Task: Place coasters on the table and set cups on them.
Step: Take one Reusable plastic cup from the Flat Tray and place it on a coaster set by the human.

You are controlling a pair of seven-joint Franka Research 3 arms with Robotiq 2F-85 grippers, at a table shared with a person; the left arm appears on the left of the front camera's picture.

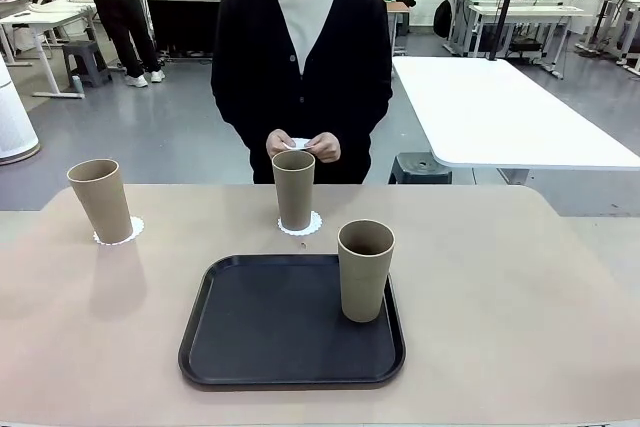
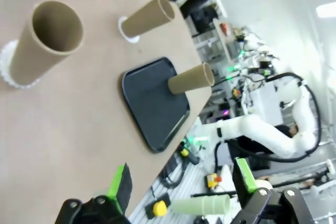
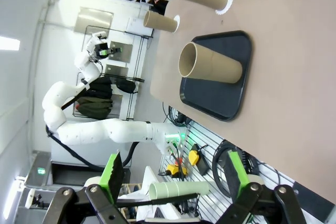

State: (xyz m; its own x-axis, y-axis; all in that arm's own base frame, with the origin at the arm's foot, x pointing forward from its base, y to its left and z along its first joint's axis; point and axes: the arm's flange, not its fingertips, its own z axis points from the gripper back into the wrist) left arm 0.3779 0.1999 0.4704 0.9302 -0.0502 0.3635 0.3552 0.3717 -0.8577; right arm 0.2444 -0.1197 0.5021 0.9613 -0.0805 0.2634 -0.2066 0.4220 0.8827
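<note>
Two tan cups stand on white coasters on the table [image 1: 500,297]: one at the far left [image 1: 100,199] on its coaster [image 1: 119,233], one at the far middle [image 1: 293,189] on its coaster [image 1: 300,226]. A third cup [image 1: 365,269] stands upright on the right part of the black tray [image 1: 260,337]. The person at the far side holds a white coaster [image 1: 300,143] in both hands. My left gripper [image 2: 182,179] hangs open off the table's edge, empty, looking across at the cups [image 2: 44,38] [image 2: 149,17] [image 2: 191,78]. My right gripper [image 3: 175,174] is open and empty too, with the tray cup [image 3: 210,66] ahead.
The tray [image 2: 155,103] [image 3: 220,77] lies in the near middle of the table. Bare tabletop spreads to the right of it and at the near left. A white table [image 1: 500,107] stands behind at the right.
</note>
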